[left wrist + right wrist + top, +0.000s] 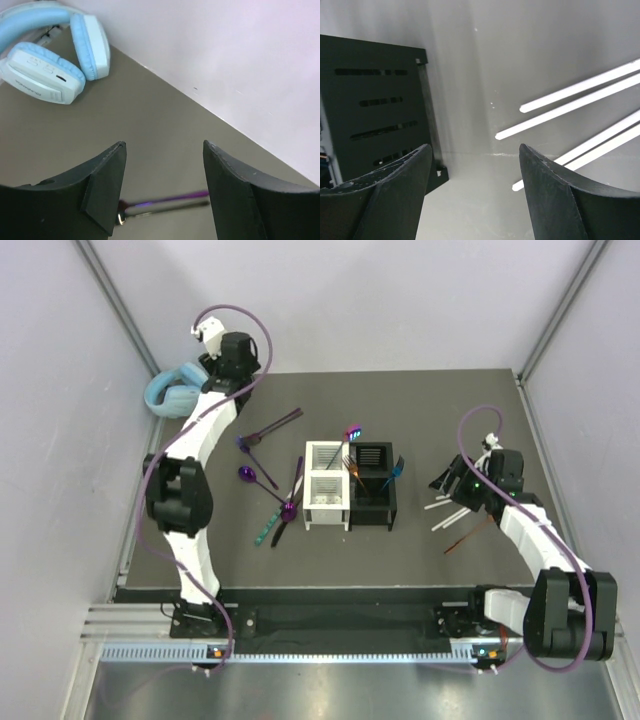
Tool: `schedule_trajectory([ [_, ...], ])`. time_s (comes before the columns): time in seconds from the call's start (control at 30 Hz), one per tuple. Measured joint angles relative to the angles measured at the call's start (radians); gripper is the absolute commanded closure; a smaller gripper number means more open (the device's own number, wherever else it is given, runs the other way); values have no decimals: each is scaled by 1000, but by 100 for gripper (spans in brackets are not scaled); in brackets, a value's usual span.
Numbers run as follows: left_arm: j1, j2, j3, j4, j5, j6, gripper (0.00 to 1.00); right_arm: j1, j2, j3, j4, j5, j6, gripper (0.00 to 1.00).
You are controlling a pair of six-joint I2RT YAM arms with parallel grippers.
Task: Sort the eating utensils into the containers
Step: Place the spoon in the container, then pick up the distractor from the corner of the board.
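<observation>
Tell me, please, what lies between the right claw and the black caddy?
Only bare table, as the right wrist view shows. The black caddy stands left of the right claw; the white sticks lie on its other side.

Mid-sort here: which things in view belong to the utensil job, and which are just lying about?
Job: iridescent spoons and forks, green-handled knife, white sticks, brown stick, white caddy, black caddy.
Lying about: light-blue headphones.

place: robot lab cell | evidence: white panel walls [350,300], aluminium rail [130,625], grey table [440,410]
</observation>
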Motion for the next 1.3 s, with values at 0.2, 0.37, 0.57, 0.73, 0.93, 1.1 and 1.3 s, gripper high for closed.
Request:
schedule_trajectory([
  [0.2, 88, 193, 177, -153, -21, -120, 32, 0, -29, -20, 9, -15, 0, 27],
  [0.37, 135, 225, 197, -233, -89, -185, 31, 0, -32, -28, 16, -27, 0, 27],
  [0.57, 140, 225, 195, -214, -138, -211, 27, 0, -32, -50, 23, -51, 0, 27],
  [0.73, 134, 220, 170, -191, -173, -259, 30, 2, -33, -65, 33, -59, 0, 27],
  [0.93, 117, 91, -224, -31, -235, -381, 34, 6, -33, -67, 33, -65, 0, 27],
  [1.1, 116, 56, -396, 71, -263, -454, 31, 20, -33, -67, 33, -65, -1, 27],
  [1.3, 156, 66, -396, 271, -202, -491, 28, 31, -26, -67, 35, -65, -1, 27],
])
